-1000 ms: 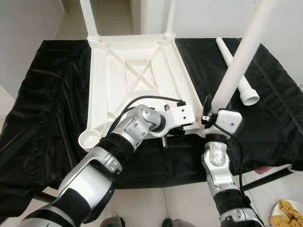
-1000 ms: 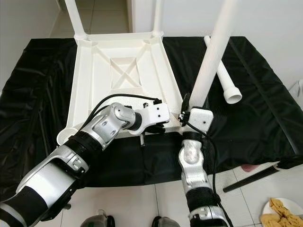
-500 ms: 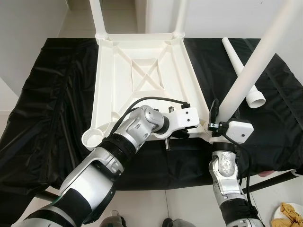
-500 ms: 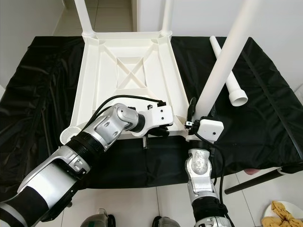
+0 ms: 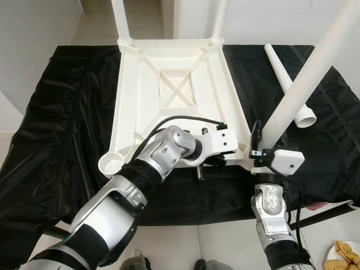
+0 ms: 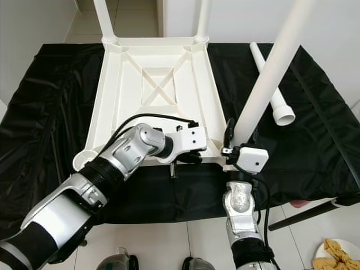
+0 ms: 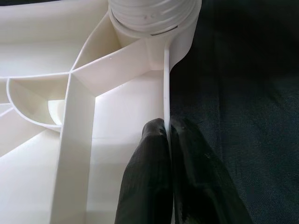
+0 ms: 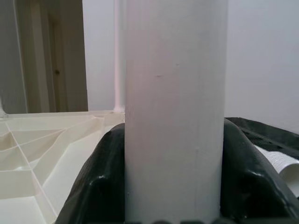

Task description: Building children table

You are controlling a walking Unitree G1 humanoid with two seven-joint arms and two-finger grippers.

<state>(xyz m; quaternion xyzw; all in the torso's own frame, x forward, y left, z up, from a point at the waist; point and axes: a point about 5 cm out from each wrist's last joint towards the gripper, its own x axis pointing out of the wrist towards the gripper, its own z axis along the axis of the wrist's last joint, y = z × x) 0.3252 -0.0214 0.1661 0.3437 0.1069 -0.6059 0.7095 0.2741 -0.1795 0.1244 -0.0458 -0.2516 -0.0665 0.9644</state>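
Upturned tabletop (image 5: pixel 169 84) on black sheet (image 5: pixel 56 112). Left gripper (image 7: pixel 167 128) pinches its near rim; right gripper (image 8: pixel 173 205) clamps leg (image 5: pixel 304 84), standing in corner socket beside it. Risk: tilted leg jams, or rim slips.

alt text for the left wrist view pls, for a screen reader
The left gripper is shut on the thin side rim of the upturned white table top, one black finger on each face. Just beyond, a table leg's ribbed base sits in the corner socket, with black cloth beside the rim.
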